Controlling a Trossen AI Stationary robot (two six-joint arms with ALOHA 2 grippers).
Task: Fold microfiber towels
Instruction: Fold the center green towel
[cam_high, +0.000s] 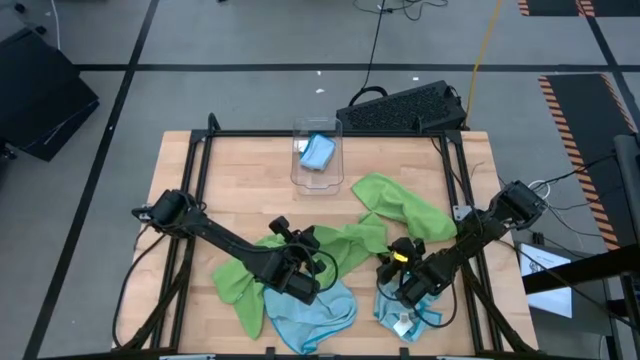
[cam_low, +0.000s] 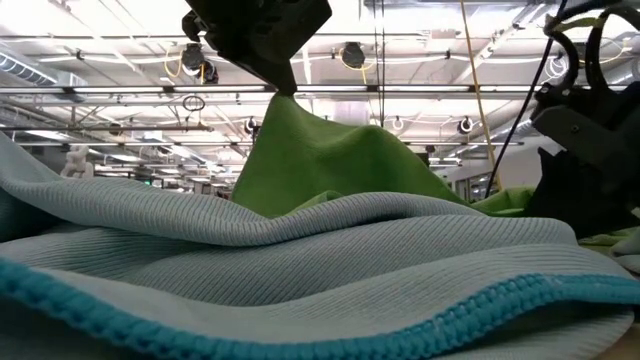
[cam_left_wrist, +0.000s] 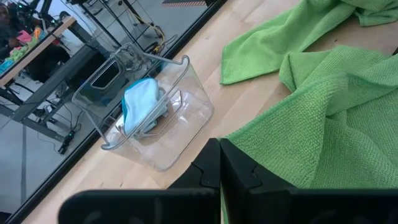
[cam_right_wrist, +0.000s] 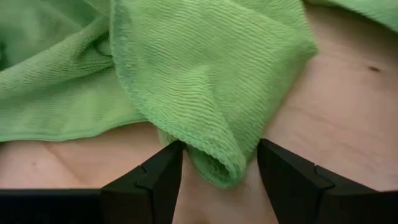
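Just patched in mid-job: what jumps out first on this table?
A heap of lime green towels and light blue towels sprawls across the near half of the table. The left tool, shut, lifts one green towel into a peak, while the right tool stands open around a green fold. A clear bin holds another blue cloth.

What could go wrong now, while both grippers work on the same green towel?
1. The right gripper stands open around a thick fold of a green towel; closing may catch several layers.
2. The left gripper, shut on the same green towel, lifts it while it overlaps the light blue towel, which may be dragged along.
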